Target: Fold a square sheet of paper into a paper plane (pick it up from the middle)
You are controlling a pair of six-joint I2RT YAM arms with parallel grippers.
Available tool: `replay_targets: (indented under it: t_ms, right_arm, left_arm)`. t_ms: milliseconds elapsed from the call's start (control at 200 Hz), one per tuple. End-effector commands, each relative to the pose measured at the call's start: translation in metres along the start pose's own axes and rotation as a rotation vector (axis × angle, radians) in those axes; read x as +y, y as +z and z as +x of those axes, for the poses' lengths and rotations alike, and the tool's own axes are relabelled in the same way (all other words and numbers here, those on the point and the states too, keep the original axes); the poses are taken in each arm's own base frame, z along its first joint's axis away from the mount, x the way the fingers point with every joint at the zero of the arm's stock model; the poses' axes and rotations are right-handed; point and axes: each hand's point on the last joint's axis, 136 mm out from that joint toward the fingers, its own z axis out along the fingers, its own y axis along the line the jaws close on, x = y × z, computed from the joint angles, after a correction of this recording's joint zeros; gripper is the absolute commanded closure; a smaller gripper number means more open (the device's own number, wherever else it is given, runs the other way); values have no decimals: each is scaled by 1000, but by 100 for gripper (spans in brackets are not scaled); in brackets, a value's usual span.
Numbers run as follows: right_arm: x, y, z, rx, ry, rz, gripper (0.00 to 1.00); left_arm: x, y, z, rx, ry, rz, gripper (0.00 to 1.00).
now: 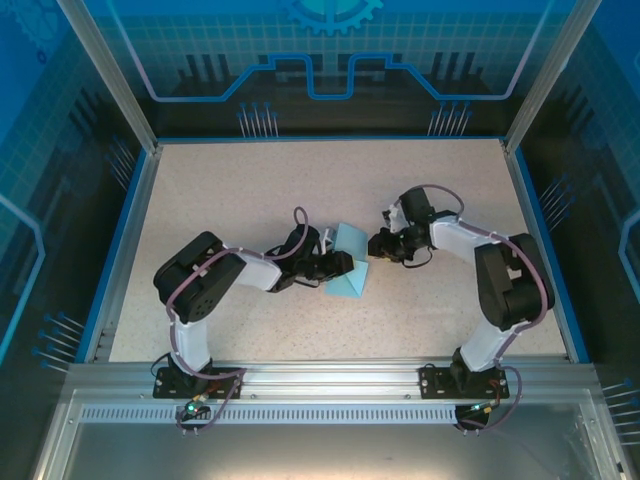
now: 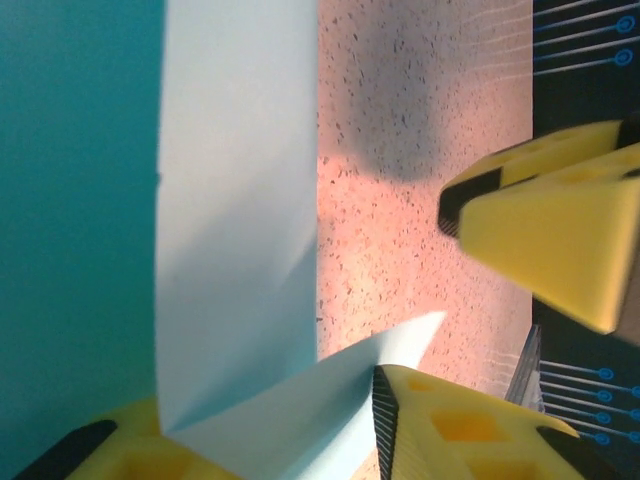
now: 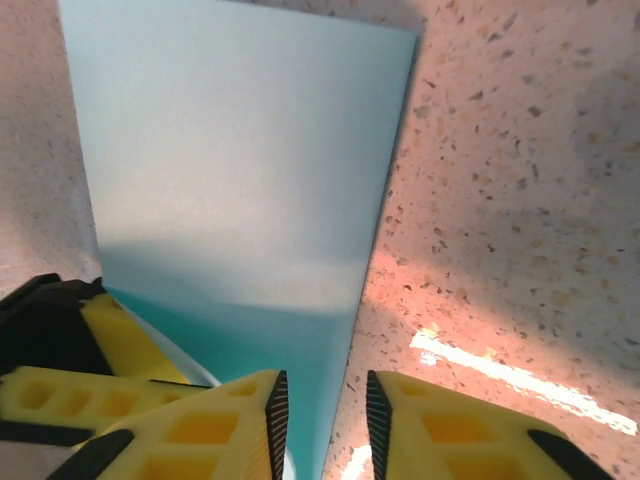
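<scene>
here, the sheet of paper (image 1: 352, 245) stands near the middle of the table (image 1: 250, 190), between the two grippers and touching only the left; it is bent rather than flat, one panel pale and lit, another in deep shade, with a small flap curling across the left gripper (image 2: 270, 420); that gripper's jaws stand well apart with the paper running through the gap, resting on one finger, and nothing looks clamped; the right gripper (image 3: 327, 400) is down to a slim gap, the paper's edge lying beyond and below it, not nipped there; no plane shape yet, so i judge this an early fold; the risks look plain enough; with the left jaws this loose, the sheet could slide or flop over and the crease land crooked; if the right side does grip and pulls away, thin paper could tear or crumple at the edge; the two grippers are also just beside each other, so a careless closing move could knock them together.
</scene>
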Motion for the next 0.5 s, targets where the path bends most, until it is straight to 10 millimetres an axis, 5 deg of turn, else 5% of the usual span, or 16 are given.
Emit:
replay_targets:
  t_ms: [0,205,495]
  right_arm:
    - [2,-12,-4,-38,23,-31,65]
    - [-3,-28,-10,-105,42,-24,47]
    - [-8,-51,-19,-207,24,14,24]
  left_arm:
    - [-4,3,1,-17,85,30,71]
    - [-7,-8,-8,-72,123,-3,91]
    - [-26,-52,-19,-97,199,-158,96]
